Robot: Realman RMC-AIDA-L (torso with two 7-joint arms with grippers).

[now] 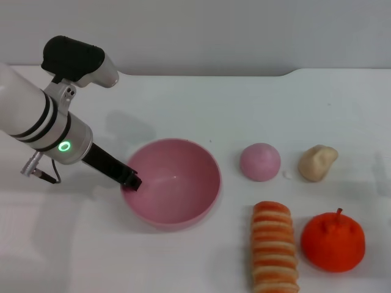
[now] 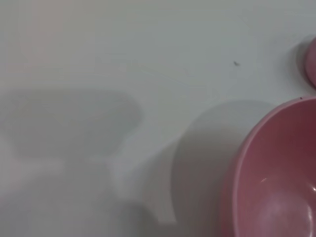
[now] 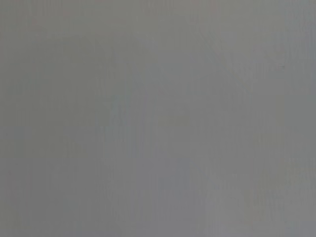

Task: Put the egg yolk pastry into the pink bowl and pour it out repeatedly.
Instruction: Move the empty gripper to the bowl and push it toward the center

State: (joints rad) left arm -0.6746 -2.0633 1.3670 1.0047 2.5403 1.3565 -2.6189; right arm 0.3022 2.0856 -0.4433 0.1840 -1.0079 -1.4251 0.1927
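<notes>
The pink bowl (image 1: 194, 196) stands upright and empty on the white table, left of centre. My left gripper (image 1: 131, 182) reaches down from the left and is closing on the bowl's left rim. The left wrist view shows part of the bowl (image 2: 276, 173) with nothing inside it. The egg yolk pastry (image 1: 317, 162), a pale beige lumpy bun, lies on the table to the right, well apart from the bowl. My right gripper is out of view, and the right wrist view shows only plain grey.
A small smooth pink dome (image 1: 260, 162) sits between the bowl and the pastry; its edge shows in the left wrist view (image 2: 312, 61). A striped orange-and-cream bread roll (image 1: 275, 247) and an orange fruit toy (image 1: 333, 241) lie at the front right.
</notes>
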